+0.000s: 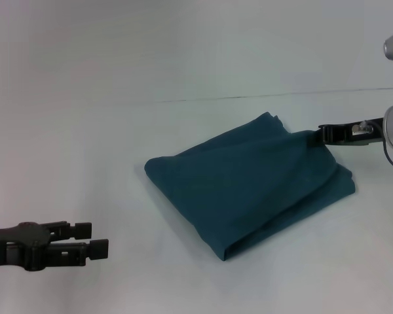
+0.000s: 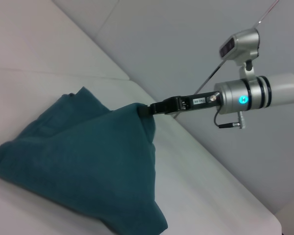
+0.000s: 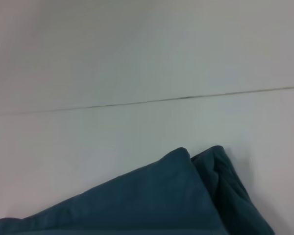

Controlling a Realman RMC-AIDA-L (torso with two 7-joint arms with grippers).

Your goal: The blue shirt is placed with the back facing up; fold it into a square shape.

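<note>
- The blue shirt [image 1: 249, 186] lies folded into a thick, rough square on the white table [image 1: 85, 98], turned so its corners point along the table like a diamond.
- The right gripper [image 1: 318, 136] reaches in from the right and meets the cloth's right-hand edge, just below the far corner. Its fingers are closed on a pinch of fabric; in the left wrist view [image 2: 146, 109] the cloth peaks up into a ridge where it is held.
- The left gripper [image 1: 95, 239] hovers low at the near left, well apart from the shirt, its two fingers wide apart with nothing between them.
- A thin dark seam [image 1: 281, 93] crosses the table beyond the shirt.
</note>
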